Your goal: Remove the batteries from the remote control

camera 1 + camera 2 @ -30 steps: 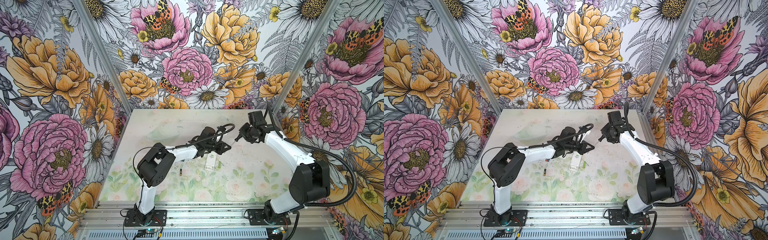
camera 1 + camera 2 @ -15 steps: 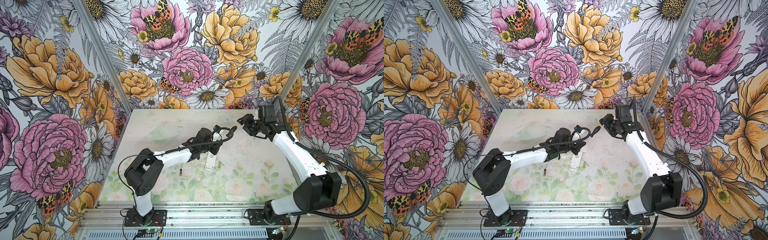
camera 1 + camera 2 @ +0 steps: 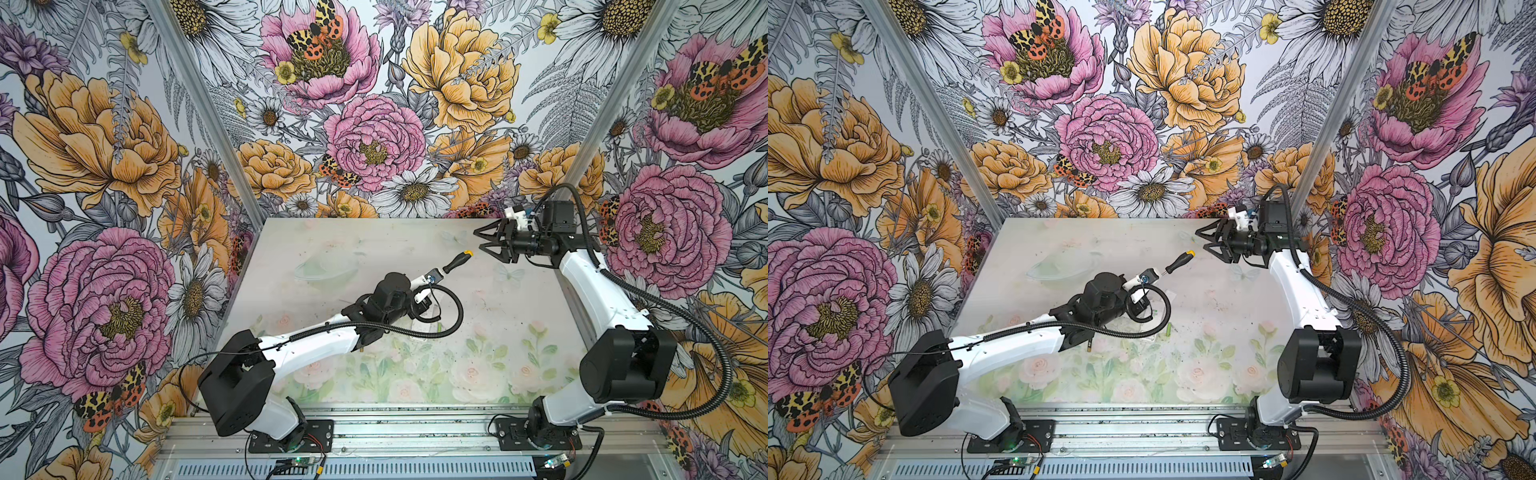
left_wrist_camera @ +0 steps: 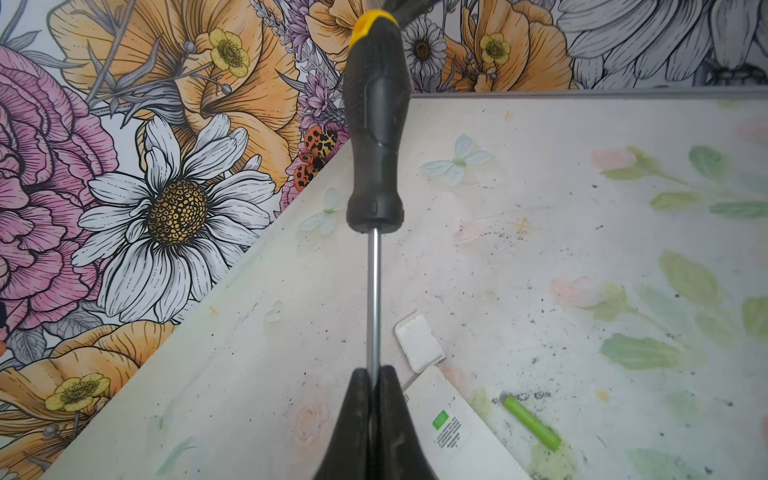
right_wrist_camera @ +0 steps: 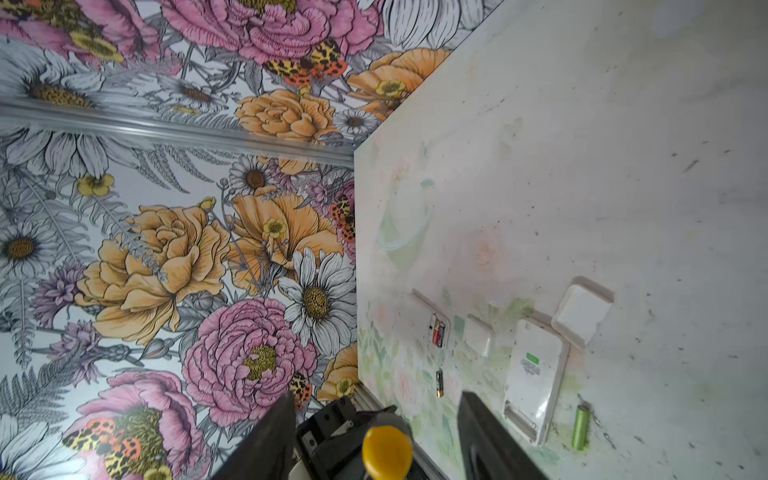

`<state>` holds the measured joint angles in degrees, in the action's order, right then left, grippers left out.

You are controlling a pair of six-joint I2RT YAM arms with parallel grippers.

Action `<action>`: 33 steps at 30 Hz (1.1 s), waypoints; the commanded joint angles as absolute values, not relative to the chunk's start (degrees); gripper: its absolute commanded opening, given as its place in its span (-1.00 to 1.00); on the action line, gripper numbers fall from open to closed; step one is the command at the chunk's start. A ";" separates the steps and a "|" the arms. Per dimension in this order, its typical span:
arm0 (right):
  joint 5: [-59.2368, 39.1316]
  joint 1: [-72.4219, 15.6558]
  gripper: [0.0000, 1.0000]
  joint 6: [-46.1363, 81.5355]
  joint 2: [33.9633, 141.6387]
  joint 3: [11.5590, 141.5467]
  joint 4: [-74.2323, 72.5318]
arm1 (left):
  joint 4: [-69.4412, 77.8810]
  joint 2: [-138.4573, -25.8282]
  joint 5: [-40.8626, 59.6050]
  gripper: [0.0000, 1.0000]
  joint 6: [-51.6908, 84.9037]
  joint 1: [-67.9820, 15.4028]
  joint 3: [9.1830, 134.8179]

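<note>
The pale flower-printed table [image 3: 374,237] is closed in by flower-papered walls [image 3: 104,187] at 9, 12 and 3 o'clock and by an aluminium rail [image 3: 415,419] at 6 o'clock, where both arm bases are bolted. Open surface is seen along the 12 o'clock edge and from 4 to 6 o'clock. The right tool [image 3: 478,241] is held near the 1 o'clock corner, close to the walls, with its jaws spread apart and nothing gripped. The left tool [image 4: 374,374], near the table's centre, is clamped on the steel shaft of a black-handled, yellow-capped screwdriver [image 4: 376,124], whose handle is pointed toward 1 o'clock, near the right tool but apart from it. Under that arm a white slab-shaped remote control [image 5: 534,374] with a green label is laid flat, with a white square cover [image 5: 582,311] just beside its end. A slim lime-green battery [image 5: 580,427] is found loose just beside the remote at 3 o'clock, and a black gold-ended battery [image 5: 439,383] well apart at 9 o'clock. An orange-red battery [image 5: 439,336] and a black battery [image 5: 433,328] are seated side by side in an open recess of a second pale body that is hard to make out.
</note>
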<state>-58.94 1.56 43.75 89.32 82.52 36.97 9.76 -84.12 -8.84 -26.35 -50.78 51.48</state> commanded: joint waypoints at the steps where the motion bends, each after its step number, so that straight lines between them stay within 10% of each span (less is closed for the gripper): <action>1: -65.68 -0.15 0.28 40.37 87.85 80.01 37.34 | 16.23 -83.84 -11.56 -1.00 -32.96 -50.72 50.26; 33: -63.54 -4.53 0.17 22.15 90.99 77.45 53.13 | 16.95 -83.55 -14.61 -1.00 -43.23 -54.61 49.23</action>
